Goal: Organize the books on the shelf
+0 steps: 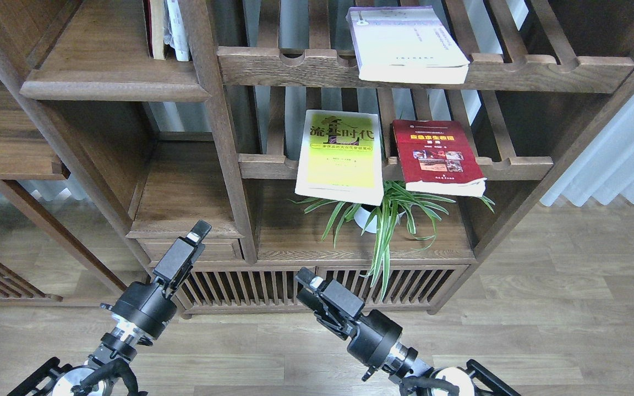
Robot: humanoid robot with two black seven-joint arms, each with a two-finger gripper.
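The shelf [113,82], a solid dark board with a rounded front edge, sits upper left, with a few upright volumes [167,28] at its right end; the three books lie flat on slatted racks [421,69] to its right. The yellow-green book [340,155] and the dark red book [438,157] overhang the middle rack's front rail above a potted plant [388,217]; a careless nudge could, I judge, tip either onto it. The white-lavender book [405,44] juts over the upper rail and could slide off likewise. Each book's long axis runs front to back, title end toward the rear. The left gripper [198,232] and the right gripper [306,279] hang low, empty; whether their fingers are spread or pressed together I cannot tell.
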